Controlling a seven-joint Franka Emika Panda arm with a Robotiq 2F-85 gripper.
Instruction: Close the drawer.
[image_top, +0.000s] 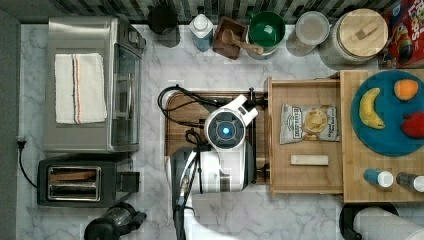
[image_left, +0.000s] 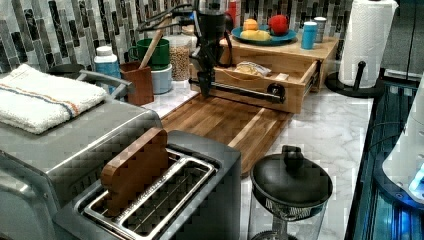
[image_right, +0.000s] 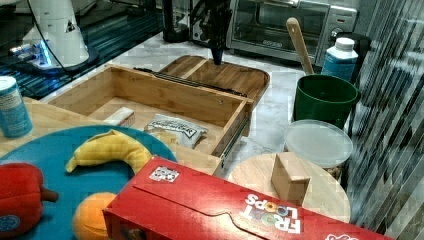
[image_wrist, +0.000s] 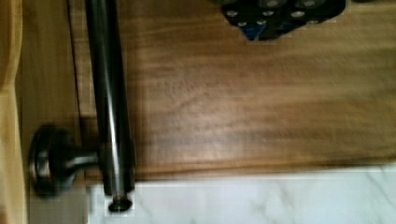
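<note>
While the drawer (image_top: 305, 140) stands pulled out from under the wooden slab top (image_top: 382, 172) toward the top view's left, the gripper (image_left: 204, 89) hangs above the cutting board (image_left: 225, 122), just beside the drawer's black handle (image_left: 240, 91). Its fingers are closed. Inside the drawer lie 1 chip bag (image_top: 308, 123) and 1 small pale block (image_top: 309, 160).

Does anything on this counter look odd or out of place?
The drawer stands pulled fully out, with a chip bag and a small pale block lying inside. A wooden slab sits in the toaster slot where bread would go.
</note>
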